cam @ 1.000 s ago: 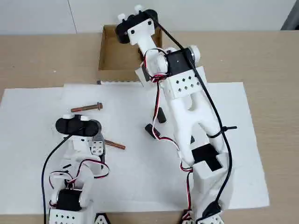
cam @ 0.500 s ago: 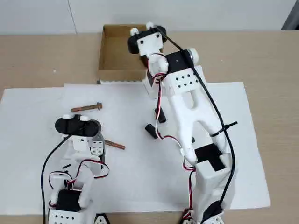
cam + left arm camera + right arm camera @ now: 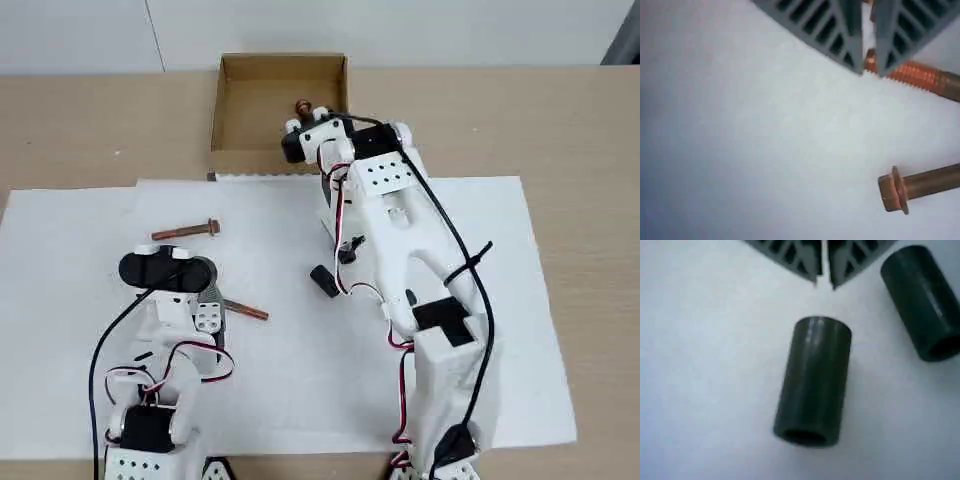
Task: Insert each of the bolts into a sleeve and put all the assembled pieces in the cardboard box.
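Left wrist view: L gripper (image 3: pixel 868 71) fingers nearly together, empty, tips at threaded bolt (image 3: pixel 920 77), 2nd bolt (image 3: pixel 920 185) near on white paper (image 3: pixel 740 150); R gripper (image 3: pixel 824 282) likewise nearly closed, empty, over dark sleeve (image 3: pixel 812 380), 2nd sleeve (image 3: pixel 922 300) beside; cardboard box (image 3: pixel 232 120) beyond holds 1 copper-headed piece (image 3: pixel 303 106).

One bolt (image 3: pixel 186 230) is dull copper-brown, and the threaded bolt (image 3: pixel 920 79) is a brighter orange along its ridges. The sleeves (image 3: pixel 812 382) are glossy black (closer to charcoal near the lens). The cardboard box (image 3: pixel 216 110) is brown, the paper sheet (image 3: pixel 290 380) white, the table (image 3: pixel 80 120) pale tan. The left arm (image 3: pixel 172 312) and right arm (image 3: pixel 400 230) are white. The left gripper (image 3: pixel 869 71) and right gripper (image 3: pixel 824 284) are grey with dark slots.
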Tool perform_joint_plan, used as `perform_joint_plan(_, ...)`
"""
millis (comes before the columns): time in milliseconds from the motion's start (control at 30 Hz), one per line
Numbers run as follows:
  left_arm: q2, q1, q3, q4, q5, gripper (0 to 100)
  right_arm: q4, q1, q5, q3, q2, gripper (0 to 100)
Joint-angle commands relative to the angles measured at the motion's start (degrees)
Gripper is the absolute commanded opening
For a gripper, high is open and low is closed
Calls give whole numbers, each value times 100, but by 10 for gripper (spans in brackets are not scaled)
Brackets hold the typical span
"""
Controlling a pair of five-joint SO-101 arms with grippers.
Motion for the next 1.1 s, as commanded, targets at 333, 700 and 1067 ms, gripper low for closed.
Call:
perform_joint_plan(333,-9,9,-31,35,-9,5,-567,4,352,0,567,155)
perform_joint_plan(700,-9,9,-31,35,-9,5,-804,-154,334,-9,919,155)
perform_joint_plan(1067,-9,9,-31,35,-9,5,-1077,-171,360,-9,1174,108)
